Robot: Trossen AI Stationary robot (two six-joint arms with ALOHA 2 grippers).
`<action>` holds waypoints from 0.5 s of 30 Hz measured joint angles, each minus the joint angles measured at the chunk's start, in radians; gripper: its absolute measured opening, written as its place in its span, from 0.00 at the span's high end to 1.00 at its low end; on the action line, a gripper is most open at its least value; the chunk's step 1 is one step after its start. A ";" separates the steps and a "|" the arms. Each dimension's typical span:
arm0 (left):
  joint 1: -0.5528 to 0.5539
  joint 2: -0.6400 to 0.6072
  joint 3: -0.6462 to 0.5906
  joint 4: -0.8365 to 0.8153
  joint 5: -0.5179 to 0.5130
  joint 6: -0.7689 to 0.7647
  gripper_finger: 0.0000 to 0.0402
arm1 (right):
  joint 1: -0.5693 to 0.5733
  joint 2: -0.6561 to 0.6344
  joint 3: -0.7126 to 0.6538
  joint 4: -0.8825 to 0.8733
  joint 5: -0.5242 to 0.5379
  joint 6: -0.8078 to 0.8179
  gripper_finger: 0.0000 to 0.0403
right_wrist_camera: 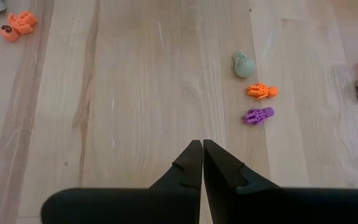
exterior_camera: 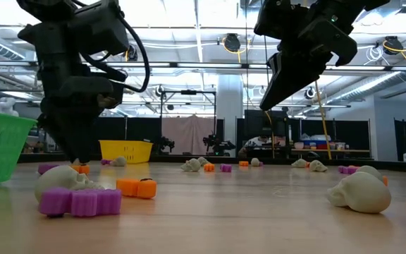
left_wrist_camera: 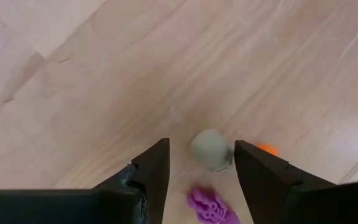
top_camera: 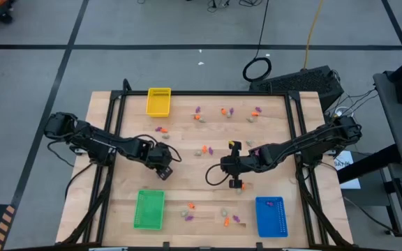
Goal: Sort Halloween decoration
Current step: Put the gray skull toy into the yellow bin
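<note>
Many tiny trinkets, orange, purple and beige-grey, lie scattered on the wooden table [top_camera: 117, 202]: a loose band toward twelve o'clock by the yellow tray [top_camera: 159, 102], a few near the middle, and a short row toward six o'clock between the green tray [top_camera: 149, 209] and the blue tray [top_camera: 271, 216]. In the left wrist view a beige-grey skull [left_wrist_camera: 211, 149] lies on the wood between the spread fingers, touching neither so far as can be seen, with a purple skeleton [left_wrist_camera: 211, 208] just beside it and an orange piece [left_wrist_camera: 266, 149] partly hidden past one finger [left_wrist_camera: 263, 180]. The left gripper [top_camera: 165, 171] hangs low over the table at about nine o'clock from the centre, its jaws part open and holding nothing. The right gripper [top_camera: 236, 183] sits just to the three o'clock side of centre, raised off the table in the low view, its jaws pressed together on nothing. Ahead of it in the right wrist view lie a beige-grey skull [right_wrist_camera: 243, 64], an orange skeleton [right_wrist_camera: 261, 91] and a purple skeleton [right_wrist_camera: 257, 115] in a close row, well clear of the fingertips.
</note>
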 joint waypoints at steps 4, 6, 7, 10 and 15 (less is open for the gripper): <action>-0.001 0.000 -0.029 -0.001 0.001 0.000 0.56 | 0.000 0.000 0.000 0.000 0.000 0.000 1.00; 0.000 -0.002 -0.040 0.006 0.001 0.000 0.56 | 0.000 0.000 0.000 0.000 0.000 0.000 1.00; 0.000 -0.002 -0.044 0.008 0.000 0.001 0.56 | 0.000 0.000 0.000 0.001 0.000 0.000 1.00; 0.000 -0.003 -0.051 0.021 0.000 0.016 0.56 | 0.000 0.000 0.001 0.009 0.000 0.000 1.00; 0.015 -0.003 -0.052 0.021 -0.005 0.050 0.64 | 0.000 0.000 0.001 0.015 0.000 0.000 1.00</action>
